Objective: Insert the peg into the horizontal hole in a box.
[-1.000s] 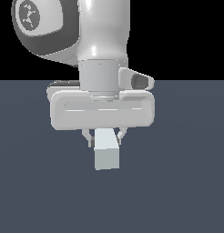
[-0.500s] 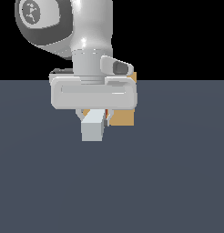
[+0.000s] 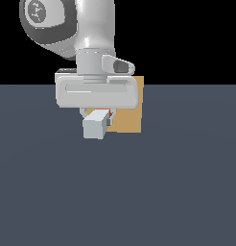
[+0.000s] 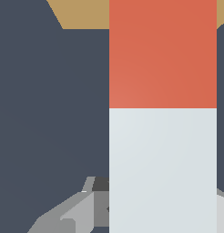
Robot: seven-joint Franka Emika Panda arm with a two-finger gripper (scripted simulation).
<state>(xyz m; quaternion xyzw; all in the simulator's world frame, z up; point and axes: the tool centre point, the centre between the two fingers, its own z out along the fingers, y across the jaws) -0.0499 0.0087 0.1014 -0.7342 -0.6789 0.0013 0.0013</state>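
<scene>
My gripper (image 3: pixel 97 114) is shut on the peg (image 3: pixel 95 127), held level above the dark floor. The peg's pale grey-white end faces the exterior camera; a sliver of its red-orange end (image 3: pixel 110 113) shows behind. In the wrist view the peg (image 4: pixel 162 168) runs from the fingers (image 4: pixel 68 214) with its red-orange end (image 4: pixel 162 54) pointing at the tan box (image 4: pixel 82 13). The box (image 3: pixel 129 113) stands behind the gripper, toward the exterior view's right, mostly hidden by the hand. The hole is hidden in both views.
The dark grey floor (image 3: pixel 177 182) spreads all around. The white arm and its hand body (image 3: pixel 97 91) cover most of the box's face in the exterior view.
The arm has moved toward the exterior view's left and away from the camera with the peg. The box has come into view behind the hand and shows more now.
</scene>
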